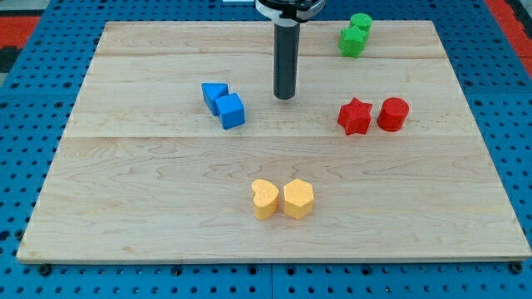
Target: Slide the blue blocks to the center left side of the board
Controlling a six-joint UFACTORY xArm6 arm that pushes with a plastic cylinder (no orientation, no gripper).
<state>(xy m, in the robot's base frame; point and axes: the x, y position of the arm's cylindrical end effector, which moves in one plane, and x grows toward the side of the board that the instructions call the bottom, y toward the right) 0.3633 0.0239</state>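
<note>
Blue blocks sit as a touching pair a little toward the view's left and top of the board's middle: a blue cube nearer the view's bottom, and a second blue block pressed against its upper left side, its exact shape hard to make out because the cube covers part of it.

The arm comes down from the view's top edge, where only a cut-off slice of its white and black collar shows; the rest of it is out of frame. From the collar a straight dark rod hangs upright. There is no tool with jaws to spread or press together here, only this rod. My tip rests on the wooden board, just to the view's right of the blue pair, with a small gap between them, touching neither.

To the view's left of the blue pair the wood is bare out to the board's left edge. Beyond every edge lies the blue bench.

To the view's right of the blue pair sit a red star and a red cylinder, close together. Far above and right of it, near the board's top edge, a green cylinder touches another green block of unclear shape. Below the pair, a yellow heart and a yellow hexagon sit side by side.
</note>
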